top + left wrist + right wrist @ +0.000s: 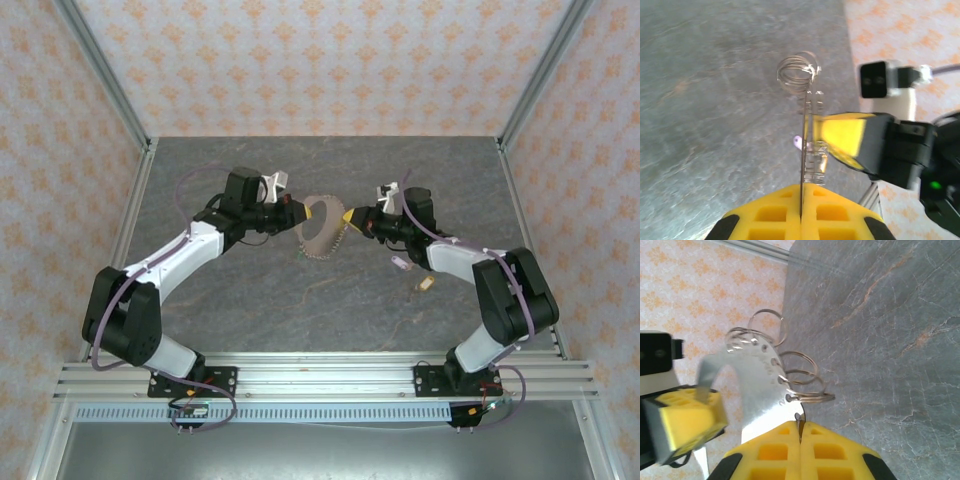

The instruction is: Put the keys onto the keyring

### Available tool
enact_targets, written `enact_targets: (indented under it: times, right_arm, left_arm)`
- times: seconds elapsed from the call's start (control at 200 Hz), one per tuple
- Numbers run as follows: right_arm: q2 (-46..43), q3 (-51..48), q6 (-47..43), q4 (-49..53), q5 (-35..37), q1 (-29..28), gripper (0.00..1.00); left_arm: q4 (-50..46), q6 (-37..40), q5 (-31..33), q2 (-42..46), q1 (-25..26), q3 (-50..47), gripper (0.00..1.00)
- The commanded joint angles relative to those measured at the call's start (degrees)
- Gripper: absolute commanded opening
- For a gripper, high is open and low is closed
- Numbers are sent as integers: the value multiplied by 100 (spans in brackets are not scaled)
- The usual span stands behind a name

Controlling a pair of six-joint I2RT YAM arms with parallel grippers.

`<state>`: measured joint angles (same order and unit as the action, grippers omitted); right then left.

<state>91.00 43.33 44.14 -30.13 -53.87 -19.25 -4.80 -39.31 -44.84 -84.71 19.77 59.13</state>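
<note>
A flat, silvery, ring-shaped metal keyring (320, 236) with a row of small holes along its curve is held up over the grey, stone-patterned desk (250, 300) by both arms, and every place below is given relative to it. Thin wire split rings (802, 377) are threaded through its holes and hang from its outer edge, several of them overlapping. The left end effector (801, 194), with yellow ribbed fingers, is closed fully on the left end of the keyring. From the left wrist the plate is seen edge-on as a thin line pinched in the seam between the two fingers. The right end effector (800, 431) is likewise closed tight on the opposite, right end of the keyring, the plate's rim being clamped between its yellow fingers just beside one of the wire split rings. The two end effectors are thus set on opposite sides of the keyring, facing each other across it. A tiny key with a pale lavender head is laid on the desk to the right of the keyring and somewhat nearer the arm bases, well apart from it and untouched by either end effector. A tiny key with a tan-yellow head (425, 284) is laid farther right of the keyring and nearer the bases again; the two keys are near each other but apart. Neither key is threaded on the keyring.
</note>
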Motion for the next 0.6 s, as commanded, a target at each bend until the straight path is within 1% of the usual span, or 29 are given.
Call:
enact_targets:
  times: [0.0,0.05,0.135,0.19,0.25,0.295,0.37,0.43,0.475,0.52,0.596]
  right_arm:
    - [-311,-15,-155,-64,44,-25,5]
    - [-437,-28,-198,2,126,-22,9]
    - [-719,-17,-433,356,327,-13,10]
    - [-1000,4,-668,723,571,-18,18]
    - [-1348,-36,-928,1073,912,7,22]
    - [-1673,-101,-1134,1229,1195,17,28]
    - [-2251,-312,-1485,1369,1710,30,29]
    - [-2760,-519,-1775,1363,2038,29,34]
    - [-3106,-664,-2027,1354,2265,29,34]
    - [-3401,-770,-2298,1374,2367,32,34]
    - [-3769,-852,-2757,1526,2319,20,34]
  left_arm:
    - [20,40,92,261,-70,107,0]
    - [-70,101,101,349,-72,139,0]
    - [-243,248,207,571,-61,206,0]
    - [-409,384,283,755,-68,268,0]
    - [-664,632,339,951,-61,395,0]
    - [-880,830,349,1106,-37,519,0]
    - [-1319,1519,402,1361,20,731,0]
    - [-1783,2016,473,1505,66,943,0]
    - [-2035,2405,362,1575,94,1076,0]
    - [-2289,2811,172,1619,130,1192,0]
    - [-2667,3332,128,1660,200,1385,0]
